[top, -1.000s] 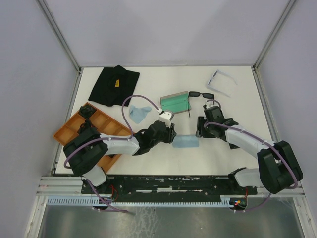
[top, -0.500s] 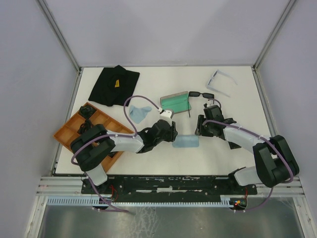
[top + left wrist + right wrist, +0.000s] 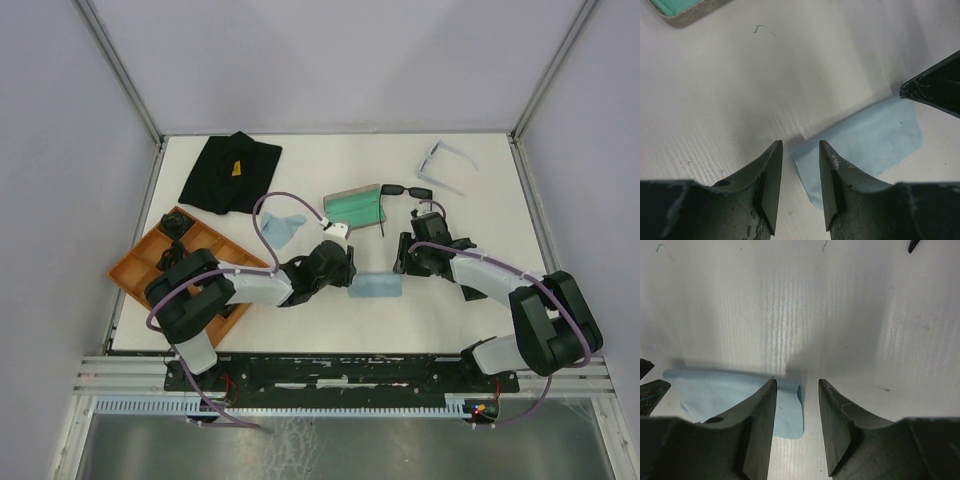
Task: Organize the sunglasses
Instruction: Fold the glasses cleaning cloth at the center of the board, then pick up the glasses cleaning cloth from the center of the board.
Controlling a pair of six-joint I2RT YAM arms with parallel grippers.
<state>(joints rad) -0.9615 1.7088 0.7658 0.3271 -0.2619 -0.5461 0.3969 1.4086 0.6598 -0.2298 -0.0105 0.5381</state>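
The black sunglasses point(image 3: 407, 190) lie toward the back of the table point(image 3: 500, 230), just beside the right end of the open green-lined case point(image 3: 357, 207). The pale-framed pair point(image 3: 446, 163) sits further back-right, well apart from both arms. Neither pair is touched. The work is at the light blue cloth point(image 3: 865, 145), flat on the table nearer the arm bases, btwn the two grippers. L gripper point(image 3: 800, 150) is low over one corner, jaws a narrow gap apart, nothing in them. R gripper point(image 3: 797, 385) is at the opposite end, jaws also part-open & empty, w/ the cloth's edge lying at the gap. Looks to me like a two-ended pinch on the cloth, prob. to lift or fold it. To do it well, each gripper should go straight down until a fingertip is on either side of the edge, then close gently. The fabric is thin & limp, so a shallow bite may slip off or just drag it. Both ends should rise together, else it bunches.
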